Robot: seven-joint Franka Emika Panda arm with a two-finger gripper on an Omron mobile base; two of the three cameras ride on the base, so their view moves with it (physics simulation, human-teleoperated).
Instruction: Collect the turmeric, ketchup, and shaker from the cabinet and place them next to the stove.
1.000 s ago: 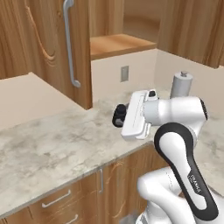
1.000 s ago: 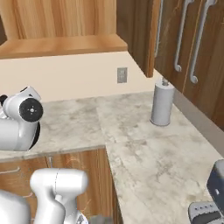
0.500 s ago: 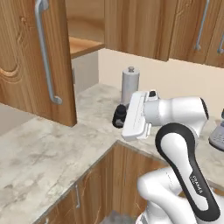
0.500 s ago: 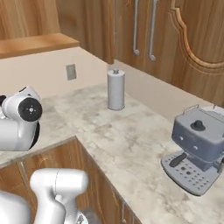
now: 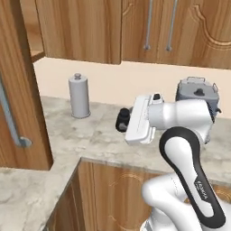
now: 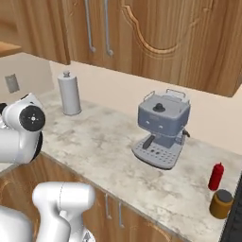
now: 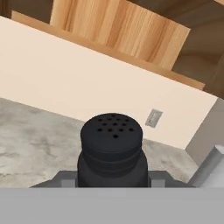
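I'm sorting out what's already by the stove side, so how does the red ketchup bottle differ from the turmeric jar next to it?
The ketchup is slim, all red and taller, tapering to a narrow nozzle; the turmeric is shorter, wider and orange-brown with a flat dark lid. The ketchup stands farther back on the counter, the turmeric nearer its front edge. Both stand upright, close together, right of the coffee machine.

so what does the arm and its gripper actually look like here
A glossy white arm of rounded segments with dark grey to black bands at the joints, one carrying small white lettering. The hand is a flat white block, and the gripper ends in small dark fingertips. A round dark joint cap shows in the right base view. No loose cables visible.
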